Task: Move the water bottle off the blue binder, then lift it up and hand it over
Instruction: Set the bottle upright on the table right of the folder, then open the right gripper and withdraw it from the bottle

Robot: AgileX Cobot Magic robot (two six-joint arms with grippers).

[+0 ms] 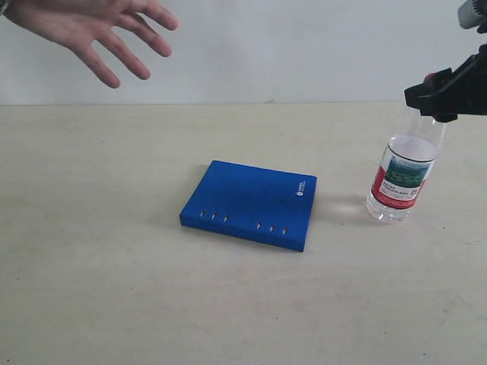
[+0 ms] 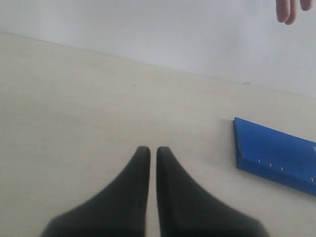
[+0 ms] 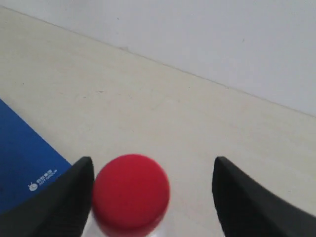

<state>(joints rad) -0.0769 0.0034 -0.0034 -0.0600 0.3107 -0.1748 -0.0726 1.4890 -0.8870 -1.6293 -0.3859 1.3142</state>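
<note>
Water bottle (image 1: 402,179) stands upright on surface (image 1: 114,266), 3 o'clock of blue binder (image 1: 251,204), apart. Right jaws spread astride its cap (image 3: 131,192); left jaws pressed together.

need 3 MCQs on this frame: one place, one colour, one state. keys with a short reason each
1. Where is the water bottle?
A) upright on the table, beside the blue binder
B) lying on top of the binder
C) held up off the table

2. What colour is the bottle's cap?
A) blue
B) white
C) red

3. How is the right claw?
A) shut on the cap
B) open, with a finger on either side of the cap
C) shut, away from the bottle

Answers:
1 A: its base rests on bare table, apart from the binder.
2 C: the right wrist view shows a plain red cap.
3 B: a wide gap shows between the cap and one finger.
</note>
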